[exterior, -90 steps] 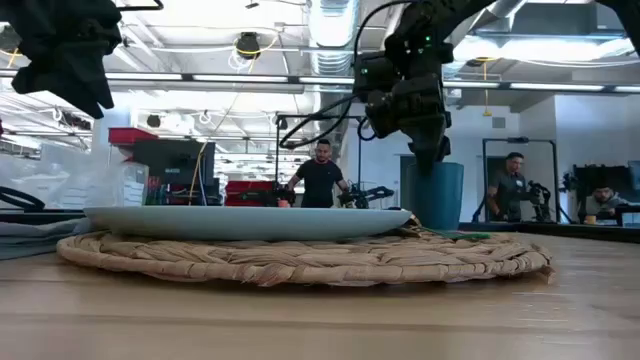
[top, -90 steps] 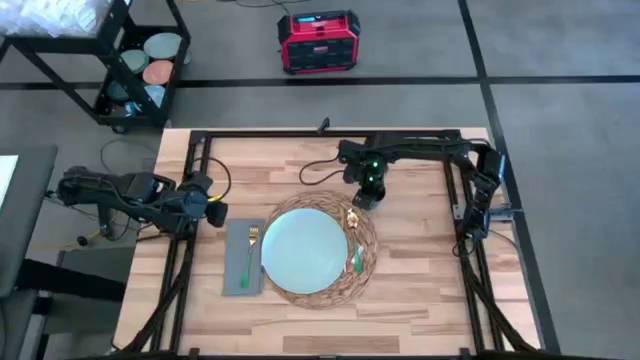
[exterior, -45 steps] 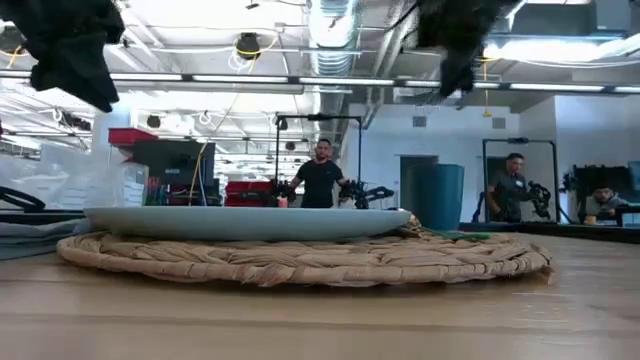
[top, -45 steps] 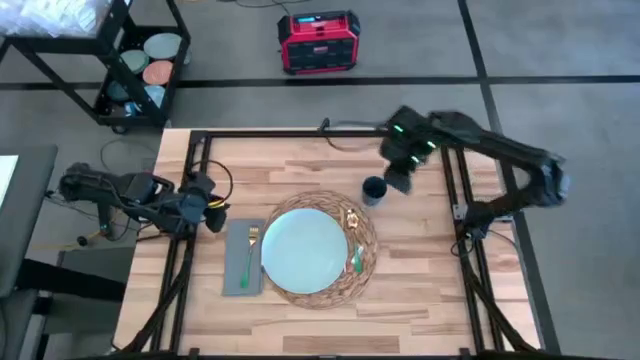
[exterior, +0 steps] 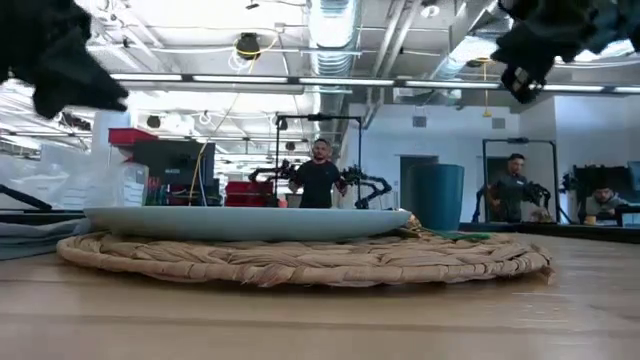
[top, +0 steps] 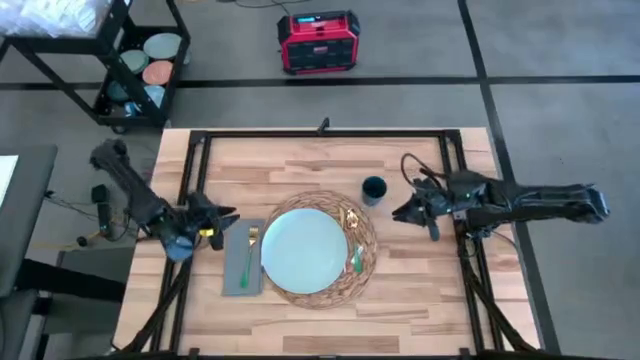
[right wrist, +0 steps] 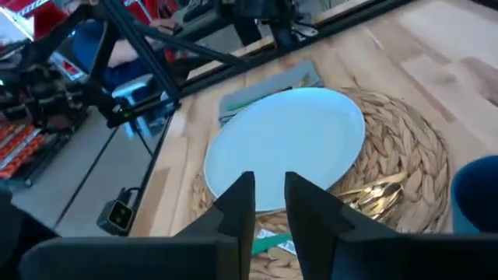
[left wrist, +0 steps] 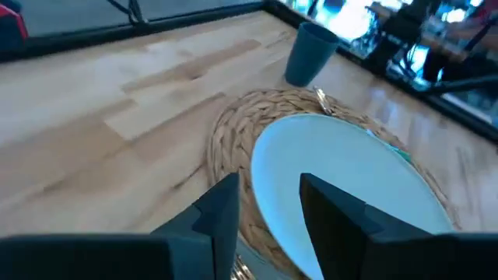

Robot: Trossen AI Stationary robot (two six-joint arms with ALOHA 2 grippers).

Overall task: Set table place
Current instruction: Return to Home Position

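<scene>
Our light-wood worktop [top: 290, 165], framed by black rails, stands on a grey floor. Off its far left corner a black cart [top: 112, 62] holds a few round dishes [top: 160, 58] in pale blue-green and orange on its shelf.

Between the two tools lies the round woven placemat [top: 320, 298], and on it sits the pale blue-green plate [top: 304, 250], with nothing on it. More gold and green cutlery [top: 354, 245] lies on the mat on the plate's side nearer the right tool [top: 400, 213].

The small dark teal cup [top: 374, 188] stands upright near that tool's tips, apart from them and just beside the mat's rim. We cannot tell what is inside it.

Just ahead of the left tool [top: 222, 218] lies the grey napkin [top: 234, 268], bearing a gold fork [top: 247, 262] with a green handle.

Both tools hang with fingers apart, the right one only narrowly, and grip nothing.
</scene>
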